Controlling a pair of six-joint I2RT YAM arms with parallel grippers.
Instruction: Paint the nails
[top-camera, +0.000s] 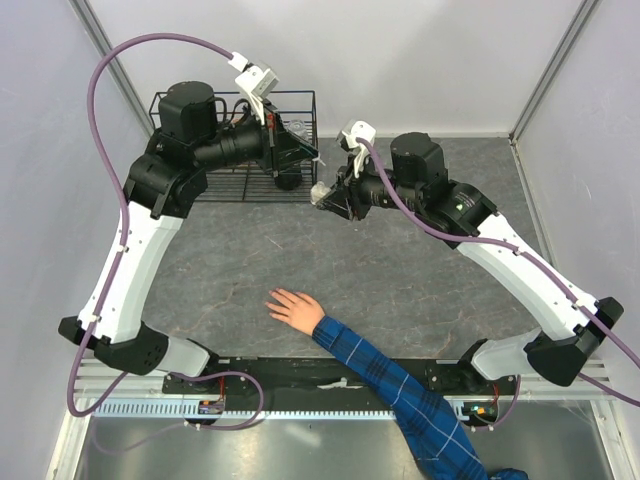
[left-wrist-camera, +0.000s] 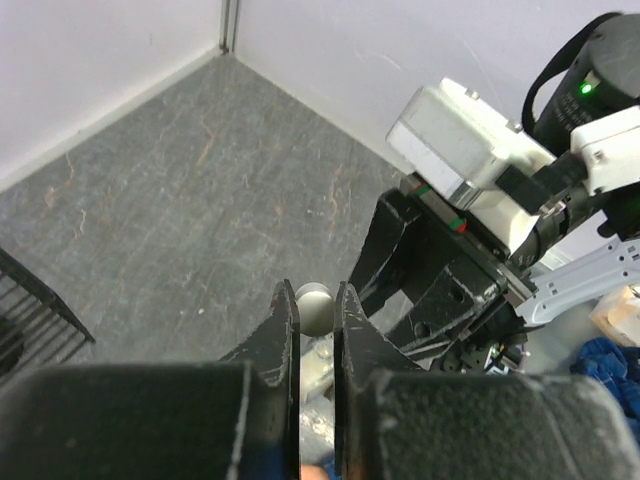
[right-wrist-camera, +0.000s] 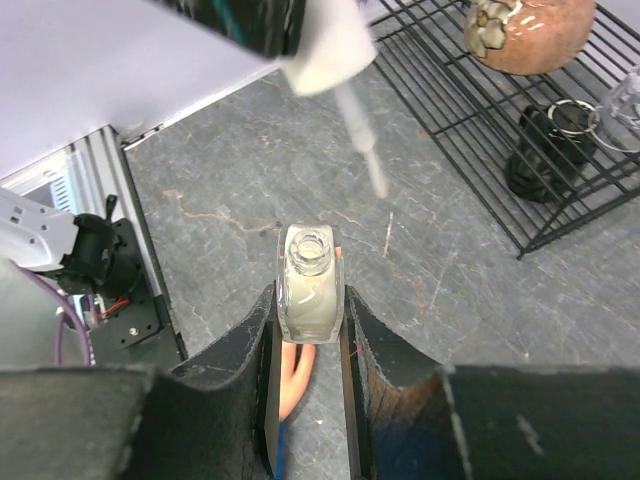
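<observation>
Taking the bottle (right-wrist-camera: 308, 288) as my reference, the wire basket (top-camera: 250, 190) stands beyond it and to its left. The left gripper (left-wrist-camera: 316, 335) is clamped on the white cap (left-wrist-camera: 315, 306), held above and just left of the bottle. The brush (right-wrist-camera: 366, 155) hangs from the cap, clear of the bottle mouth and not touching it. The person's hand (top-camera: 297, 309) lies flat on the table (top-camera: 400, 290), on the near side of the bottle and well apart from it. The nails (top-camera: 273, 300) are at the finger ends and too small for me to make out singly. The right gripper (right-wrist-camera: 308, 345) is closed on the bottle, one finger against each side, with the mouth uncapped. I judge these risks. A loaded brush may drip on the table or skin during the long carry to the nails. A small aiming error would paint skin, since each nail is tiny. The open bottle would spill if the right wrist tilts. The grippers are close together and could collide. Any movement of the person's hand would spoil the approach.
</observation>
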